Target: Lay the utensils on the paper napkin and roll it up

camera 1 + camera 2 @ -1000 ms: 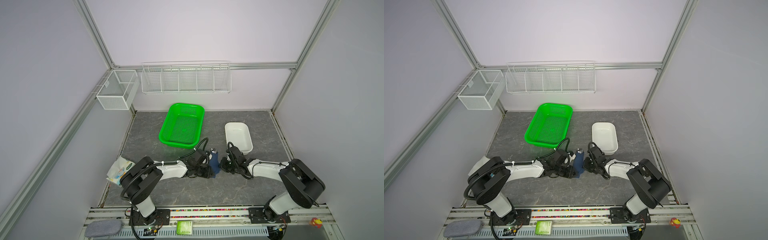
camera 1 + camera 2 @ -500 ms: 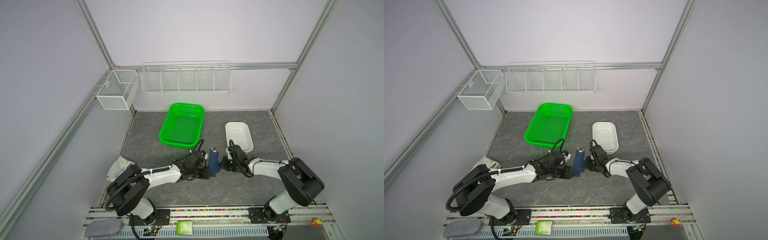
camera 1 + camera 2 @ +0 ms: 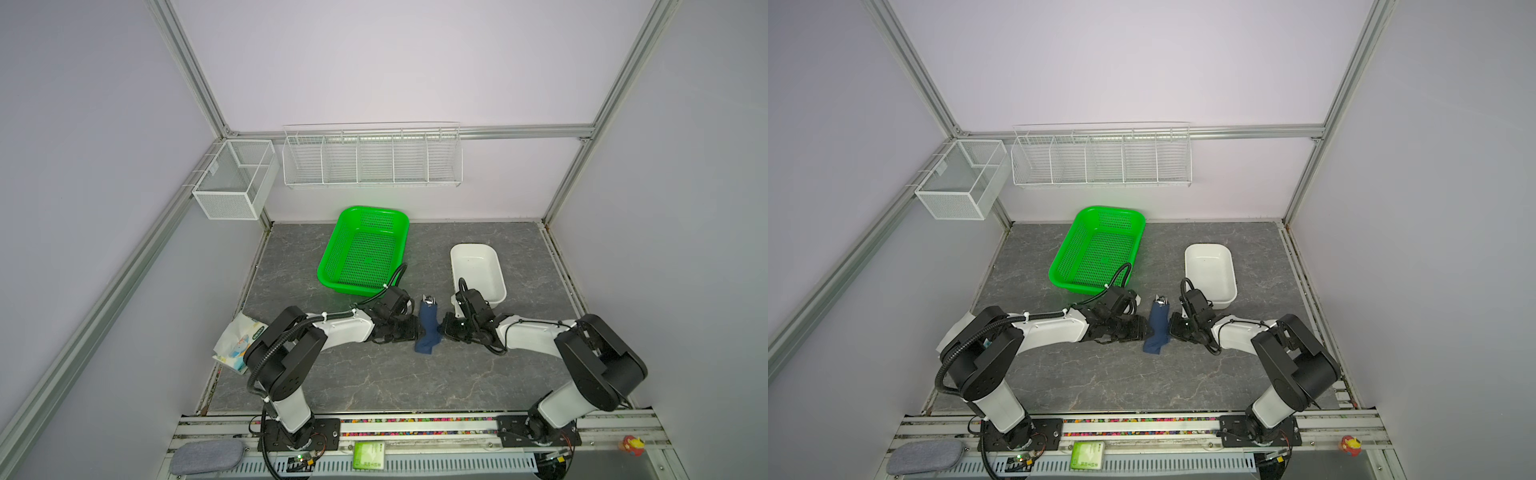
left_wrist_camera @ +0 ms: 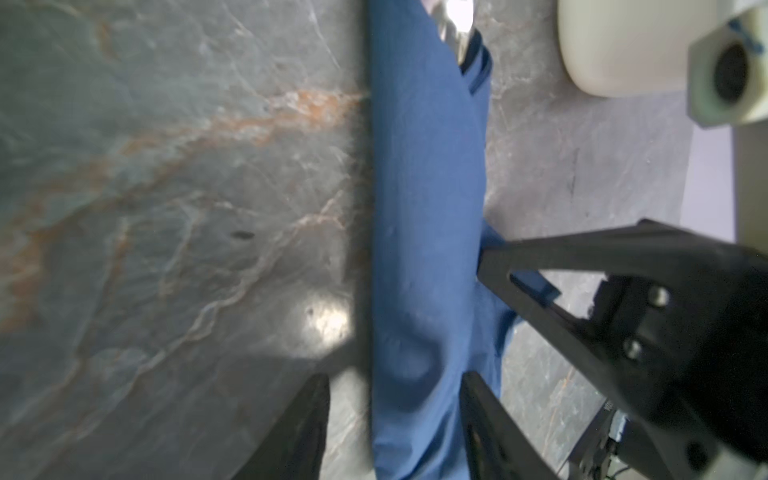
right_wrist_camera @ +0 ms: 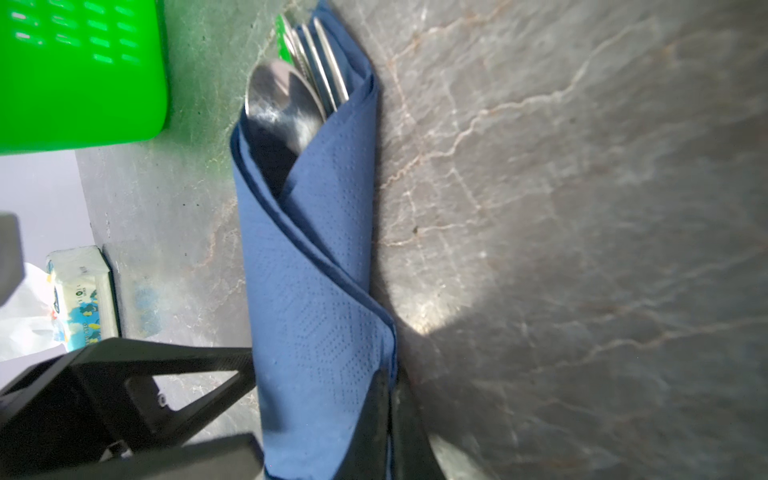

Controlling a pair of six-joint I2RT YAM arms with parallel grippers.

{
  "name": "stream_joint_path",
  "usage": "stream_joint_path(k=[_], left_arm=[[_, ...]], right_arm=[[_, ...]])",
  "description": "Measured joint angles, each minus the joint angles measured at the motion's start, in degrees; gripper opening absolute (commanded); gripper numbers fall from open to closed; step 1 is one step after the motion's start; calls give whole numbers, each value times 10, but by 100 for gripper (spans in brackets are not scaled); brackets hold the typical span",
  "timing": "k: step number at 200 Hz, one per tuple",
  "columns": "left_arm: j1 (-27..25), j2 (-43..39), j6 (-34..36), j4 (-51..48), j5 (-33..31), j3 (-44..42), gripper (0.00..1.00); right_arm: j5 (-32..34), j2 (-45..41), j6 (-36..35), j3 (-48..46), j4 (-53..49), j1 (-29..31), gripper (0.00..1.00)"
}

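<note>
Starting at your left, there is one tissue pack (image 3: 237,343), a soft white wrap with coloured print, at the table's (image 3: 374,374) edge. On the walls hang two white wire holders: one fine-mesh box (image 3: 235,178) and one long rack (image 3: 372,156) split into five bays. Next comes one green plastic basket (image 3: 361,249), rectangular with rounded corners and perforated all over. Your left gripper (image 4: 395,399) sits low over the grey marbled surface, its two black fingers (image 4: 303,424) spread to either side of the paper napkin (image 3: 428,328), released, with a gap showing on one side. You have one napkin: dark blue, dimple-embossed paper wound into a narrow roll, lying mid-table between both grippers, its near end kinked. The utensils (image 5: 307,75) poke out of its far end in shiny metal: one rounded spoon (image 5: 282,99) bowl, one fork's (image 5: 328,70) tines, and a third thin sliver too narrow to name. Your right gripper (image 5: 390,399) has its jaws clenched together, tips against the roll's side; you cannot tell whether a paper layer is nipped between them. Furthest right stands one white tub (image 3: 478,270), smooth, glossy and round-cornered.
</note>
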Motion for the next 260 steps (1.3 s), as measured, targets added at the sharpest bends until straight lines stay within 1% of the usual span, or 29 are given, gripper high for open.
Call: stream_joint_path(k=[32, 53, 67, 103, 122, 134, 158, 230, 260], left_arm=[[2, 24, 7, -17, -4, 29, 37], [2, 35, 15, -23, -4, 39, 29], [2, 40, 18, -23, -2, 41, 26], [2, 47, 23, -21, 4, 46, 23], [2, 50, 26, -20, 5, 48, 22], [2, 50, 27, -21, 5, 49, 22], [2, 50, 30, -22, 4, 49, 22], [0, 54, 31, -34, 2, 59, 21], [-1, 55, 32, -40, 0, 63, 21]], right_arm=[[0, 0, 0, 0, 2, 0, 12], [0, 0, 1, -2, 13, 0, 15], [-2, 0, 3, -6, 23, 0, 16], [-2, 0, 9, -13, 44, 0, 20], [-6, 0, 14, -15, 55, 0, 27], [-11, 1, 17, -18, 66, 0, 33], [-17, 2, 26, -26, 92, 0, 37], [-28, 22, 33, -27, 137, 2, 39], [-27, 31, 33, -18, 137, 10, 37]])
